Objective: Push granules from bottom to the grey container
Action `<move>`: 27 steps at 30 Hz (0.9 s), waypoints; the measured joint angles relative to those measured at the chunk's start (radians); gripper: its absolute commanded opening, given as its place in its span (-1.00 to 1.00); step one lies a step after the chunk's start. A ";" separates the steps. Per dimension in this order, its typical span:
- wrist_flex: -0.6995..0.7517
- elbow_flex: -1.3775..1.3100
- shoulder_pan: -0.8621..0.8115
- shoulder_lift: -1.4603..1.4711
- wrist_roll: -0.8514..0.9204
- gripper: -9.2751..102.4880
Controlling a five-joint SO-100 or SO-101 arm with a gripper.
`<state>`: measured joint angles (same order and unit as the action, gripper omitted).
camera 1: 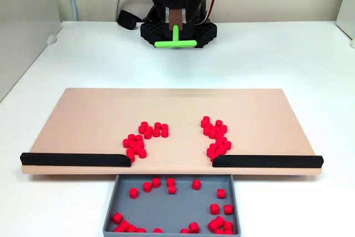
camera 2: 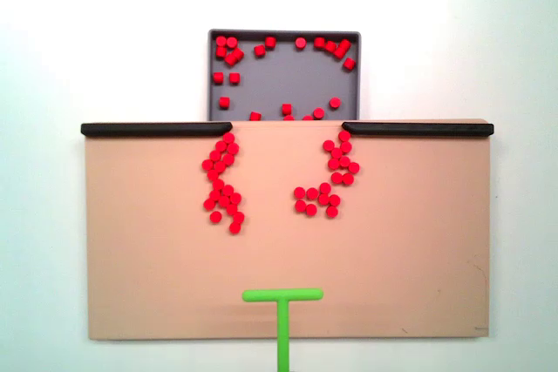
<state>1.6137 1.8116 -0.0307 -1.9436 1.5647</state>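
The arm is sitting at 12 o'clock in a fixed view, its fingers [camera 1: 176, 21] closing on the stem of a green T-shaped pusher [camera 1: 175, 41], whose bar is hanging above the white surface [camera 1: 277, 59], well apart from the beige board [camera 1: 89, 115].

In a fixed view from above, the pusher [camera 2: 282, 302] is entering from 6 o'clock, its bar lying over the board [camera 2: 418, 259] near that edge, well apart from the granules.

The granules are lying in two loose clusters on the board. In that view from above, one cluster [camera 2: 223, 185] is trailing toward 7 o'clock from the gap between two black strips, and the other [camera 2: 331, 179] is curving at the right of the gap. The left strip [camera 2: 155, 129] and right strip [camera 2: 418, 129] are lining the board's 12 o'clock edge.

The grey container [camera 2: 284, 80] is sitting just beyond the gap, touching the board's edge, with more granules [camera 2: 228, 50] scattered inside, mostly along its walls and corners.
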 measured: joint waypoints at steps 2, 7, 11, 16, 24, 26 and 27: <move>0.000 0.000 0.005 0.003 0.000 -0.83; 0.000 0.000 0.008 0.011 0.000 -0.83; 0.000 0.000 0.008 0.011 0.000 -0.83; 0.000 0.000 0.026 0.011 0.000 -0.83; 0.000 0.000 0.026 0.029 0.002 -0.84; 0.000 0.000 0.026 0.032 0.003 -0.84; 0.000 0.000 0.026 0.037 0.003 -0.84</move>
<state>1.6137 1.8116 -0.0046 -1.9067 1.5677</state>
